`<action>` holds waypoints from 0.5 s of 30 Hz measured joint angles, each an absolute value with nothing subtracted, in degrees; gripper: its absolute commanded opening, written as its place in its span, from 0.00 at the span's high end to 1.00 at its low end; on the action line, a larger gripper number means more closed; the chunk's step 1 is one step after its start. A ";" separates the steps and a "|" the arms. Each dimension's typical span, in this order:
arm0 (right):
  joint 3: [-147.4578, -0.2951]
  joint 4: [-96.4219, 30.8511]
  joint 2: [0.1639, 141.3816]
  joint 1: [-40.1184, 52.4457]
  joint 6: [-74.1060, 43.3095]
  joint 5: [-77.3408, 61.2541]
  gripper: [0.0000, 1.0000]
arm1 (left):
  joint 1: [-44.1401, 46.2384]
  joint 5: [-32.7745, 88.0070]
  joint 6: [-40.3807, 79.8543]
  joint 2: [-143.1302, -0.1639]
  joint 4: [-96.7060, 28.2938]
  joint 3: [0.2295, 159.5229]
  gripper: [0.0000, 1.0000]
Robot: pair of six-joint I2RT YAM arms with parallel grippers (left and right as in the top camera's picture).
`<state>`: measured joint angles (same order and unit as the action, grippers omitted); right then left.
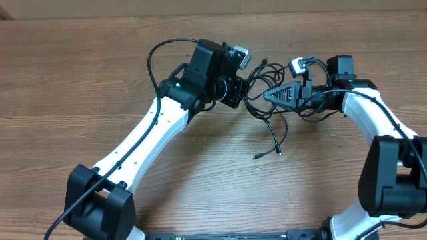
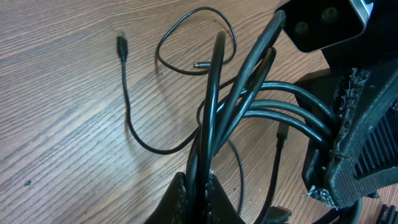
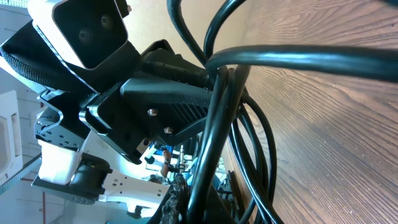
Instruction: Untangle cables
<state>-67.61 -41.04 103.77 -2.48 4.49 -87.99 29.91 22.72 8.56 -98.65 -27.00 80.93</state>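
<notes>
Overhead, brown wood-grain table (image 1: 80, 67), thin black cables (image 1: 262, 110) held tangled above it.

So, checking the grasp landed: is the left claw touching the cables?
Touching. The left wrist view shows the left claw shut on the cables, strands rising from between its jaws.

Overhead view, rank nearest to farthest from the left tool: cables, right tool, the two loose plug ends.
1. cables, clamped in the left tool.
2. right tool, close on its right, tip in the tangle.
3. plug ends, on the table toward the arm bases; the two are too close to call.
</notes>
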 measured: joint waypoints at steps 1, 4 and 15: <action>-67.61 -41.01 103.77 -2.48 4.51 -87.99 0.94 | 29.91 22.72 8.56 -98.65 -27.00 80.93 0.96; -67.61 -41.04 103.74 -2.48 4.47 -87.18 0.80 | 29.91 22.74 8.84 -98.65 -27.86 80.93 0.96; -68.31 -47.16 103.74 -2.48 4.19 -69.78 0.00 | 23.99 22.94 26.61 -98.65 -38.57 80.93 0.96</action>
